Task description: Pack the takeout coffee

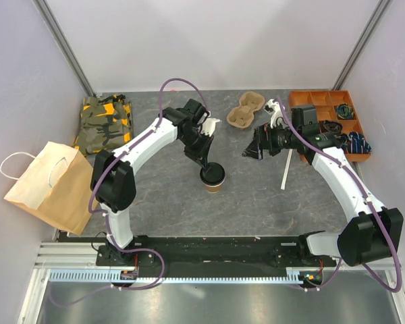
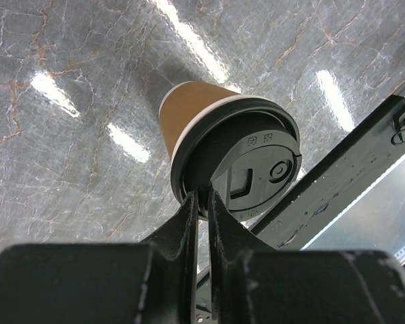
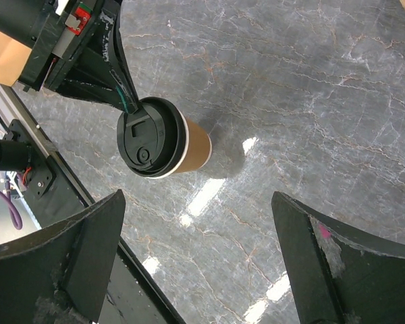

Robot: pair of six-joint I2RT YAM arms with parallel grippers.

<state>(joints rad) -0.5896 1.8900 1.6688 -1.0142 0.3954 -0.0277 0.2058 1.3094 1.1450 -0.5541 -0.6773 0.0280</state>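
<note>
The coffee cup (image 1: 214, 185) is seen upright near the centre of the top view, on the grey table (image 1: 256, 209), with its black lid (image 1: 212, 173) fitted. The top of the lid is touched by the nearly closed fingers of the left gripper (image 1: 207, 164). The right gripper (image 1: 251, 151) is held spread wide, right of the cup and apart from it. A paper bag (image 1: 50, 185) is found at the left edge, and a pulp carrier (image 1: 246, 110) at upper centre.

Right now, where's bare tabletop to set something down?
Widest: grey stone table between the black-lidded tan paper cup and the black base rail. Smaller: between cup and white stick. Crowded: back right, around the open right gripper, tan pulp carrier and orange compartment tray.
</note>
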